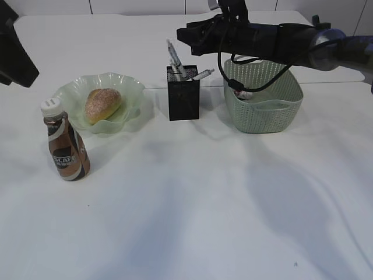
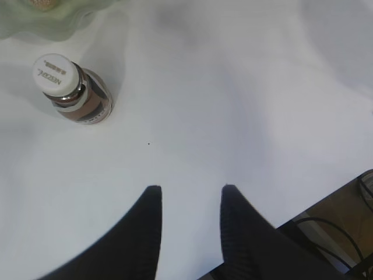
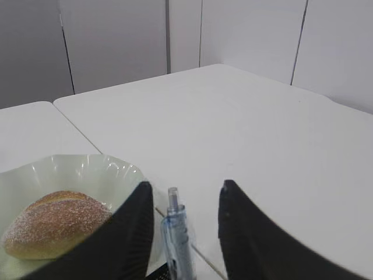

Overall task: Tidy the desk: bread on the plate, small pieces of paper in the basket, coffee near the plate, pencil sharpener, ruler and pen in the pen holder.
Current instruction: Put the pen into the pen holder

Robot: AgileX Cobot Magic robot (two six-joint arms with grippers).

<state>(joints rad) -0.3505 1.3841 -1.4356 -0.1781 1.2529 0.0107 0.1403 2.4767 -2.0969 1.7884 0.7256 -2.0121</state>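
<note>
Exterior slanting down from front, wrists close, right wrist sharing the bread (level view)

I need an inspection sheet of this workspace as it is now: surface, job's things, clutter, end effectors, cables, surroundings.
Surface: white desk, bare in front.
Job's things: bread in the plate; coffee upright beside the plate; pen holder holds a pen and other sticks; basket has something inside, unclear what.
Clutter: nothing seen.
End effectors: left end effector open, empty, above bare desk; right end effector open above the pen holder, pen just beyond its fingertips, no contact.
Cables: black cable hangs in a loop from the right arm over the basket.
Surroundings: second white table behind, pale wall panels.
</note>
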